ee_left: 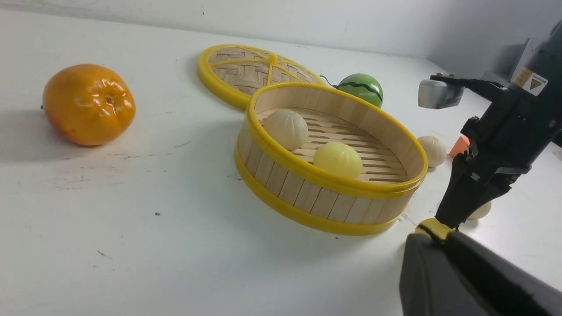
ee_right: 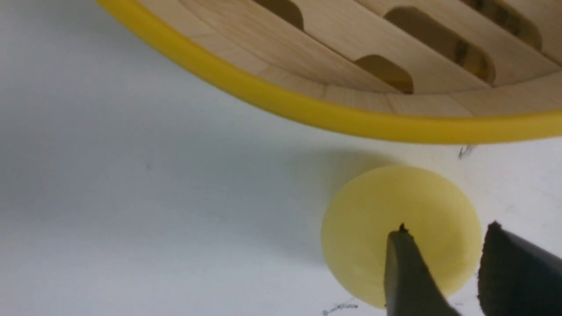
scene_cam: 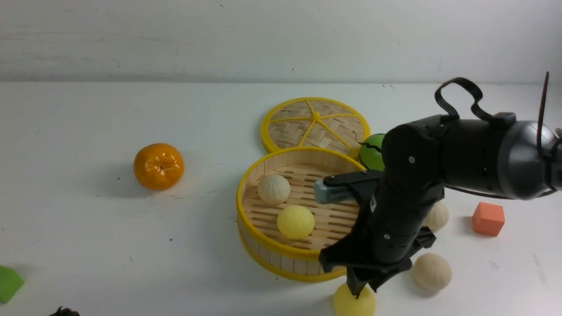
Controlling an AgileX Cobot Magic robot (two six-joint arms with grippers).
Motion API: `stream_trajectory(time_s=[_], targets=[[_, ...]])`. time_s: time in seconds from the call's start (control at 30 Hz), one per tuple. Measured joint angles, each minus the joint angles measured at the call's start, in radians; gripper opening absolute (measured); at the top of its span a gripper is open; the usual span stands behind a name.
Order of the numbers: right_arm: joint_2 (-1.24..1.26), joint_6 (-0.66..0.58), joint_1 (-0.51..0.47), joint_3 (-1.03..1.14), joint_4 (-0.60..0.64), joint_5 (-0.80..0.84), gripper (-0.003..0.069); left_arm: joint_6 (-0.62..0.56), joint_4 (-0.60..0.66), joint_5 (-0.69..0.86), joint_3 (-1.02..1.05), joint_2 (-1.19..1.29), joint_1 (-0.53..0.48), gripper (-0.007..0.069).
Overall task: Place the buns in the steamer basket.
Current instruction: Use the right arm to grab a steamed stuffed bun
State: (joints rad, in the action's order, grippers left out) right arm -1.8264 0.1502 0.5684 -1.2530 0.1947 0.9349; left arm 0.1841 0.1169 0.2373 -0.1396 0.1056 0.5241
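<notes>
Yellow bun (scene_cam: 354, 303) beside steamer basket (scene_cam: 268, 255); right arm sticker (ee_left: 529, 81) unreadable.

This is a robotics lab bench dressed as a pretend kitchen. A scuffed, bare white worktop (scene_cam: 79, 245) meets a plain white wall (scene_cam: 175, 39), and a black robot arm (scene_cam: 461, 149) with looped cabling and a yellow warning sticker (ee_left: 531, 81) reaches over it. The items look like props rather than food: a glossy plastic orange (scene_cam: 158, 166), a green striped ball (scene_cam: 372, 151), an orange block (scene_cam: 488, 218), and toy buns (scene_cam: 273, 189) in and around a bamboo steamer basket (scene_cam: 268, 254).
</notes>
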Motion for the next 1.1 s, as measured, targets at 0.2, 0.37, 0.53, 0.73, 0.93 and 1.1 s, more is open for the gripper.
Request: stream_trajectory(time_s=[0.2,0.37,0.53,0.73,0.93,1.1], targets=[[0.002,0.0,0.002,-0.016,-0.013,0.021,0.0243,0.0,0.0,0.0,0.0,0.0,0.0,0.0042],[0.002,0.0,0.034,-0.016,-0.014,0.026,0.0242,0.0,0.0,0.0,0.0,0.0,0.0,0.0042],[-0.006,0.0,0.049,-0.016,-0.014,0.001,0.0242,0.0,0.0,0.0,0.0,0.0,0.0,0.0042],[-0.032,0.015,0.042,-0.016,-0.022,-0.004,0.0242,0.0,0.0,0.0,0.0,0.0,0.0,0.0042],[-0.038,0.022,0.041,-0.019,-0.031,-0.008,0.0242,0.0,0.0,0.0,0.0,0.0,0.0,0.0047],[-0.05,0.015,0.041,-0.02,-0.04,-0.008,0.0241,0.0,0.0,0.0,0.0,0.0,0.0,0.0053]])
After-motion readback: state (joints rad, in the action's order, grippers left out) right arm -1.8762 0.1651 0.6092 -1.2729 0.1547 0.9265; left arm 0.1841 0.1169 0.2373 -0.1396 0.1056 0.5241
